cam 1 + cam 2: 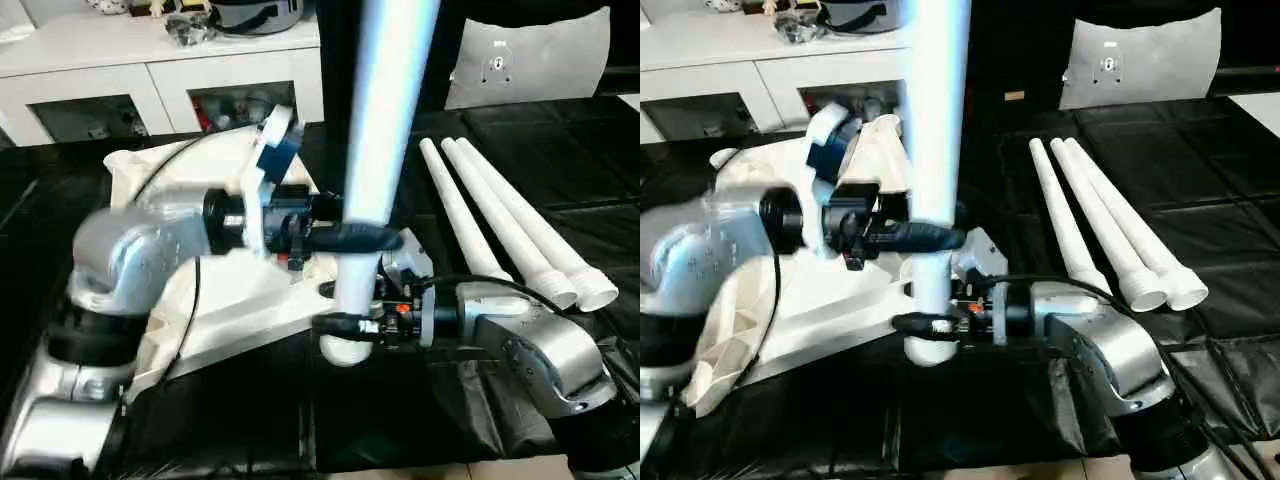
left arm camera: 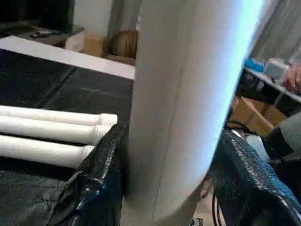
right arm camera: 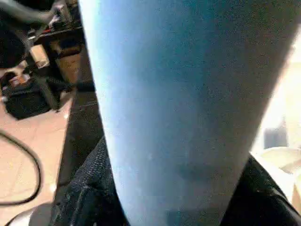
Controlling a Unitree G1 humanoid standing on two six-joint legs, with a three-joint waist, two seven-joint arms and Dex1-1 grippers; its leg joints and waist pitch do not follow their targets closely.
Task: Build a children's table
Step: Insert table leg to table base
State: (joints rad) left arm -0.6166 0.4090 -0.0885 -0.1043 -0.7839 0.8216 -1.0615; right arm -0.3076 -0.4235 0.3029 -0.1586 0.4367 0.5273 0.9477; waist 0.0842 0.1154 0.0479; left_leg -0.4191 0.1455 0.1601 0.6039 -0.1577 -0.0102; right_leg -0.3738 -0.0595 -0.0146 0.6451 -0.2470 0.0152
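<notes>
Clamping upright leg (image 1: 385, 130): left gripper (image 1: 345, 238) above, right gripper (image 1: 340, 325) below.

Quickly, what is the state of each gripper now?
Left gripper: shut on the upright leg.
Right gripper: shut on the same leg, lower down, near its base.

No text, label or number (brands included) can be read anywhere.
</notes>
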